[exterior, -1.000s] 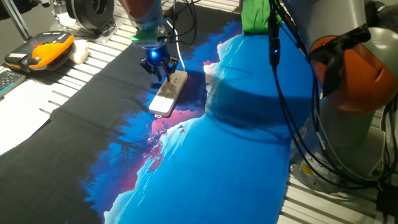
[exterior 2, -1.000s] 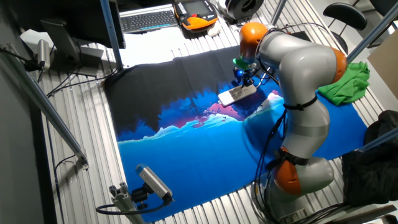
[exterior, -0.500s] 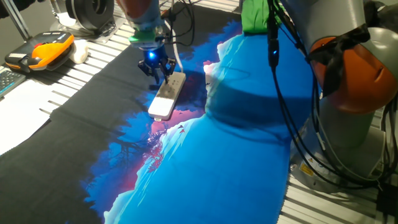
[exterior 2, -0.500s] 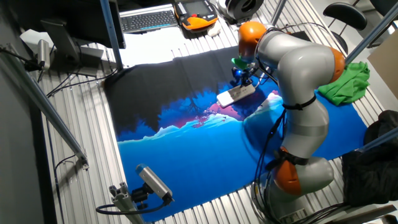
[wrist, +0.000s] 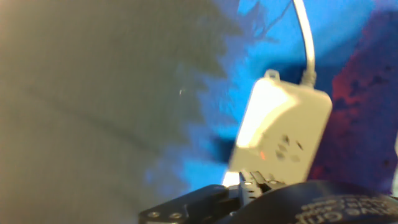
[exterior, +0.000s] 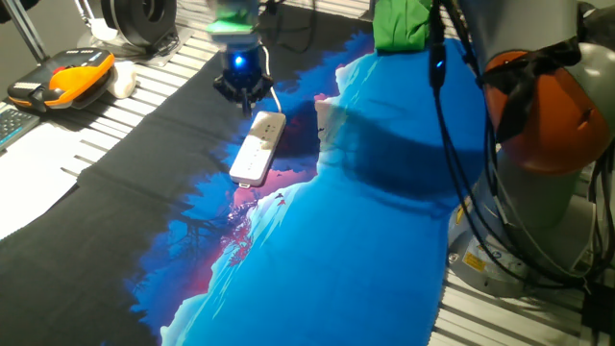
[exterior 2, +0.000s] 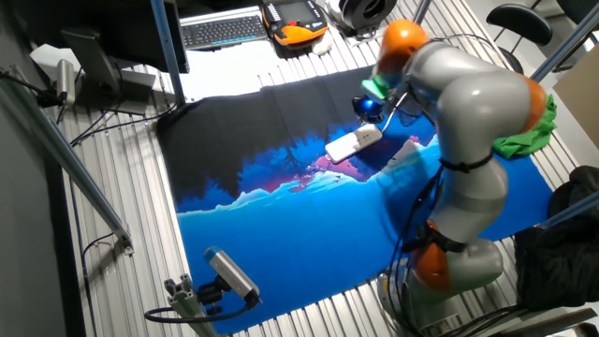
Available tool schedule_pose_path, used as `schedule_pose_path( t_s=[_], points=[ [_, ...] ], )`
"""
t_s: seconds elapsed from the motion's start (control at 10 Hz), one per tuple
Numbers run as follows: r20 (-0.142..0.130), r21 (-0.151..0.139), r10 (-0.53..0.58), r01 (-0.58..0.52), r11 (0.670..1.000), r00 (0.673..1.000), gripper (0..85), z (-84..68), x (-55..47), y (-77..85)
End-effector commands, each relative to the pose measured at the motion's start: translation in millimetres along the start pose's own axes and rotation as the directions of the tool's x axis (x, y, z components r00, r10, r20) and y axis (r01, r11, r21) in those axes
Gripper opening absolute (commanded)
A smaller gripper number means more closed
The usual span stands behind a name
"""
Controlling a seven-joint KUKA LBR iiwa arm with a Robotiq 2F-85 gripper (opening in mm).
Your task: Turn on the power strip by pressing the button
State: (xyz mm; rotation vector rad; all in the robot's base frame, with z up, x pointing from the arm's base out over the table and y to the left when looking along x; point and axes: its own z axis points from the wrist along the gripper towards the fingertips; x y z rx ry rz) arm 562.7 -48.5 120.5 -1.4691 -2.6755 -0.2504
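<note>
The white power strip (exterior: 258, 147) lies on the black-and-blue cloth, its thin white cord (exterior: 270, 94) running from the far end. It also shows in the other fixed view (exterior 2: 354, 143) and fills the right of the hand view (wrist: 283, 127). My gripper (exterior: 241, 92) hangs just above and beyond the strip's cord end, off the strip, and is also seen in the other fixed view (exterior 2: 368, 106). In the hand view the fingertips (wrist: 247, 182) are nearly closed and hold nothing. A tiny orange spot (wrist: 262, 154) shows on the strip's face; the button itself is not clear.
An orange-and-black handheld device (exterior: 62, 79) lies at the far left beside white paper (exterior: 29, 183). A green cloth (exterior: 402, 21) lies at the back, a keyboard (exterior 2: 223, 31) at the far left edge. The arm's grey body (exterior 2: 468, 140) and its cables (exterior: 452, 144) overhang the right side.
My gripper has lifted off the strip's cord end and drawn back toward the far edge. The strip has shifted slightly at most.
</note>
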Motion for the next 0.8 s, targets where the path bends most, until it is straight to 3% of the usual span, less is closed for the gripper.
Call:
schedule_pose_path(
  t_s=[0.0, 0.1, 0.2, 0.4, 0.5, 0.6, 0.7],
  points=[
    [-0.017, -0.001, -0.223, 0.223, 0.975, 0.975, 0.0, -69.1, 18.1, 0.1],
    [-0.007, 0.031, -0.317, 0.317, 0.948, 0.948, 0.0, -78.0, 28.8, -4.1],
    [-0.015, 0.035, -0.422, 0.422, 0.906, 0.907, 0.0, -85.3, 39.8, -8.5],
    [-0.009, 0.084, -0.605, 0.604, 0.793, 0.796, 0.0, -95.4, 59.9, -12.5],
    [0.02, 0.131, -0.659, 0.651, 0.747, 0.752, 0.0, -97.1, 67.1, -11.5],
    [0.035, 0.181, -0.724, 0.709, 0.682, 0.688, 0.0, -97.2, 70.1, -10.1],
    [0.026, 0.184, -0.755, 0.739, 0.648, 0.655, 0.0, -96.6, 72.4, -8.4]
  ],
)
